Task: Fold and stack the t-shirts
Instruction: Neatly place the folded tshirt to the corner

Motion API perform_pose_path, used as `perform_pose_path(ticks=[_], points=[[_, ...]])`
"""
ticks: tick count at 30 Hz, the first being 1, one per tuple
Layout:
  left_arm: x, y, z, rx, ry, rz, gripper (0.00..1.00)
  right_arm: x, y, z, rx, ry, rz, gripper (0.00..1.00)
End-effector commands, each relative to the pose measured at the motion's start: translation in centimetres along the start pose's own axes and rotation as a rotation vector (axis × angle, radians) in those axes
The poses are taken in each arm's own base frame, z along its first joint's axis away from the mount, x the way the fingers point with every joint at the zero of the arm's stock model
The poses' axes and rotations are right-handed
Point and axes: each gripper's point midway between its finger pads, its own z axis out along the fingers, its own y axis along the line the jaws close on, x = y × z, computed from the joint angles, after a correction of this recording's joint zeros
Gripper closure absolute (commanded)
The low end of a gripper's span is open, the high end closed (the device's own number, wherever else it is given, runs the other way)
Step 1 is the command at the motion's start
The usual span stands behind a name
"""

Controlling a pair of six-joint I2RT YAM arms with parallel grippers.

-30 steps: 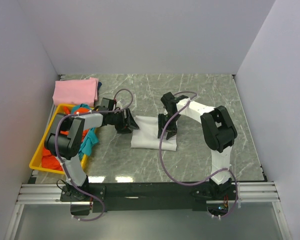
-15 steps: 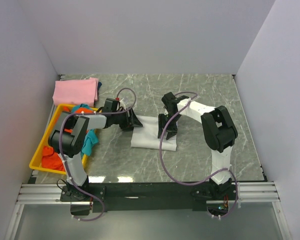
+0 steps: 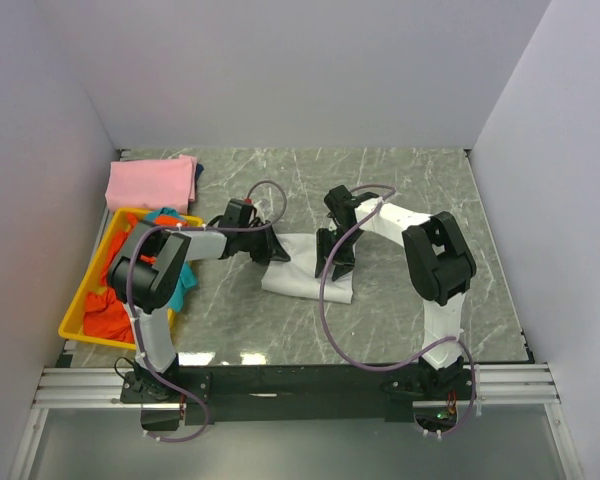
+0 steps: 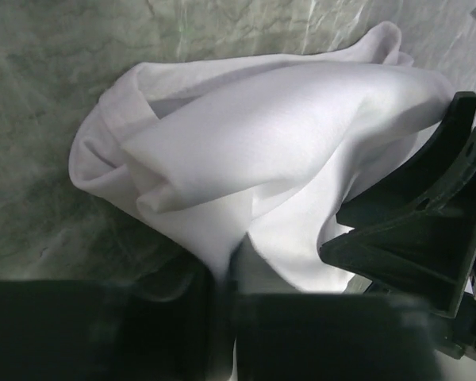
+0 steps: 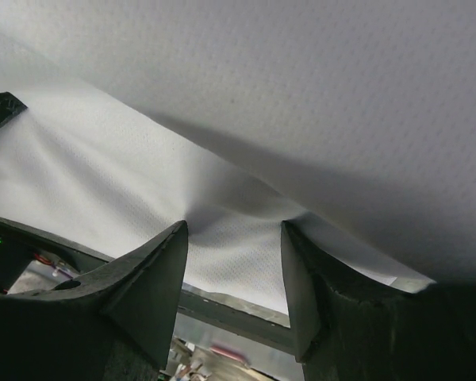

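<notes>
Left wrist view: white t-shirt [image 4: 262, 143] edge pinched in closed left gripper [image 4: 222, 302]

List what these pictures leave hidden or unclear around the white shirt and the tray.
- Left gripper: the left wrist view is blurred where its jaws meet the white t-shirt.
- Right gripper: its wrist view is filled with cloth; the table is hidden.
- Yellow tray: the left arm covers part of it from above, so its shirts cannot be counted.
</notes>
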Motion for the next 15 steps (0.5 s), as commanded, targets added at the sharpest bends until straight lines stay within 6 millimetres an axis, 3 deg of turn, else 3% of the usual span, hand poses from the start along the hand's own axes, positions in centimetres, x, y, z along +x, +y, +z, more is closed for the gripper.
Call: perform_pose_path(ticks=[1, 4, 5, 6, 8, 10, 11, 15], points=[[3.5, 6.0, -0.1, -0.283, 0.094, -0.040, 0.95, 0.4, -1.2, 0.9, 0.036, 0.001, -0.014, 0.42], [2.0, 6.6, -1.2, -0.375, 0.076, 0.014, 1.00, 0.3, -0.9, 0.3, 0.032, -0.012, -0.018, 0.42], [0.5, 5.9, -1.4, -0.384, 0.051, 0.044, 1.00, 0.1, -0.7, -0.3, 0.031, -0.026, -0.024, 0.42], [0.7, 6.4, -2.2, -0.433, 0.074, 0.052, 1.00, 0.1, -0.7, -0.5, 0.034, -0.028, -0.025, 0.41], [-2.0, 6.1, -3.2, -0.503, 0.028, 0.141, 1.00, -0.2, -0.5, -1.4, 0.036, -0.055, -0.035, 0.41], [-3.2, 6.9, -5.0, -0.606, 0.033, 0.214, 1.00, -0.1, -0.5, -2.0, 0.042, -0.059, -0.040, 0.41], [-4.6, 5.9, -5.4, -0.600, 0.017, 0.244, 1.00, -0.2, -0.4, -2.6, 0.040, -0.075, -0.044, 0.41], [-8.1, 6.1, -8.4, -0.740, -0.022, 0.364, 1.00, 0.1, -0.6, -3.4, 0.044, -0.088, -0.054, 0.41]])
